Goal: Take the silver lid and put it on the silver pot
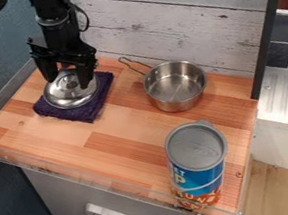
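The gripper (pixel 69 80) hangs at the upper left, its two fingers spread apart on either side of the knob of the silver lid (pixel 69 95). Its fingertips are over the lid; whether they touch it I cannot tell. The lid lies knob up on a folded dark purple cloth (pixel 93 109). To the right of it, near the back wall, the silver pot (pixel 175 86) stands upright and uncovered, its long handle pointing to the upper left.
A blue can with a grey top (pixel 196 147) stands at the front right of the wooden counter (pixel 120 133). A whitewashed plank wall (pixel 175 19) rises behind, and a clear low barrier runs along the front and left edges.
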### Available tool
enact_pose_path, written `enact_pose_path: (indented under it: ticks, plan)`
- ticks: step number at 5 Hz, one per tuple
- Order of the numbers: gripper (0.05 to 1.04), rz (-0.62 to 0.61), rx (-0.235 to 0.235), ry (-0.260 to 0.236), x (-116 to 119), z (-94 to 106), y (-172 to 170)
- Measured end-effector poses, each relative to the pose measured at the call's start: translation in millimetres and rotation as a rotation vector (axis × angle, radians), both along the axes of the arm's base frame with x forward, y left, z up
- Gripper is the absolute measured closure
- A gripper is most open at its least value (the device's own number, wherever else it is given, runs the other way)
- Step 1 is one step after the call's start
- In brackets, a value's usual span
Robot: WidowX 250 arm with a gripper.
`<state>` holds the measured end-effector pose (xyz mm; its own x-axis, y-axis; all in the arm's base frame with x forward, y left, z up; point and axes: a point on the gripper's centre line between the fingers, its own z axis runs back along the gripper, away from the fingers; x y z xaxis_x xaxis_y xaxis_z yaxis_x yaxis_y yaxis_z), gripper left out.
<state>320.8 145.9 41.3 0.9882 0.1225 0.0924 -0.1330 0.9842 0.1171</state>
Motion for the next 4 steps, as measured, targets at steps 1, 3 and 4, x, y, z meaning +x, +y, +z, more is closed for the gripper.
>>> enact_pose_path:
  ticks: [1,3,4]
  plan:
    - [0.083,0.045,0.004,0.003,4.5,-6.9,13.8]
    - [0.115,0.085,0.017,0.006,21.9,-21.3,30.7]
    - [0.379,0.093,0.018,0.010,21.9,-23.2,30.6]
